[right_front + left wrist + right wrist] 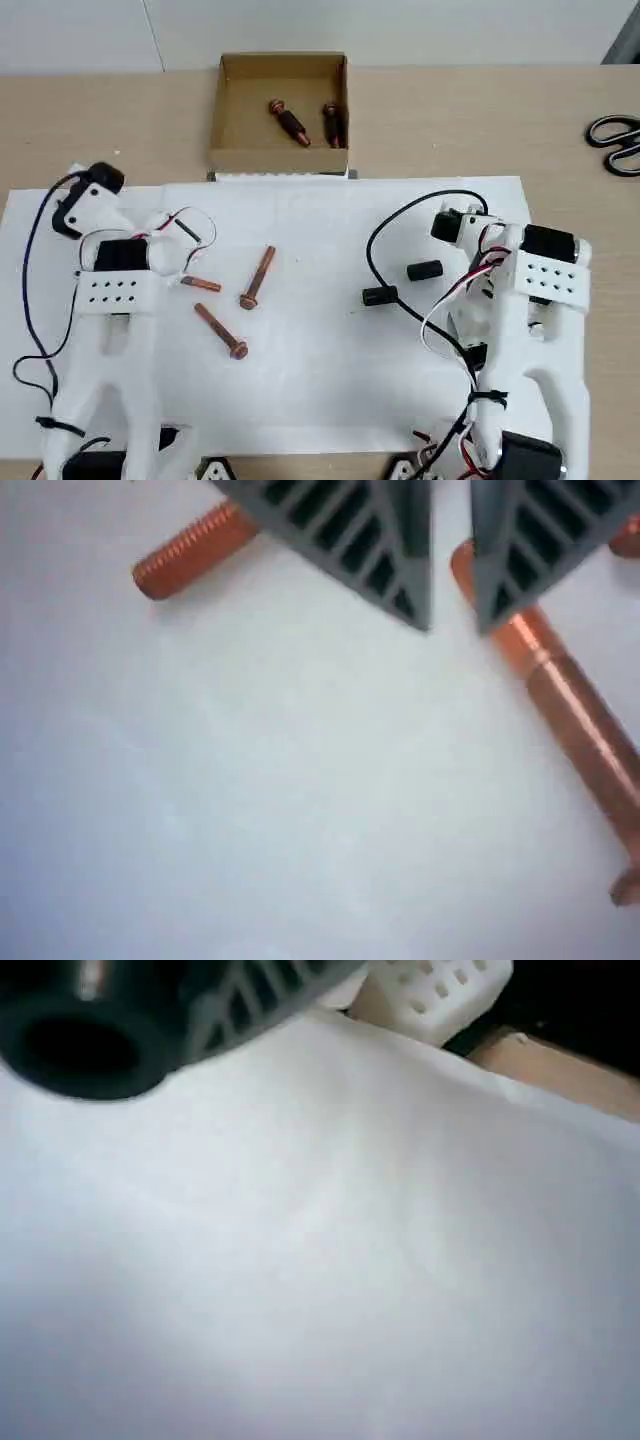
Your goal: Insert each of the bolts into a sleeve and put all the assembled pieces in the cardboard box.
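Now, left gripper (455, 625): slightly spread, pinching nothing, low over the paper (250, 810).
Bolt (575, 715): lying flat, partly under one fingertip; second bolt (190, 550) off the other side.
Handling: likely rigid, smooth metal that rolls; take it mid-shank, crosswise.
Room: open paper ahead of the tips; cardboard box (228, 150) well apart.

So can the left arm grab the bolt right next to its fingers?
Probably yes. The left arm's fingers hang slightly apart just above the bolt, one tip over its shaft, and nothing covers it. It would likely need a small shift to straddle it.
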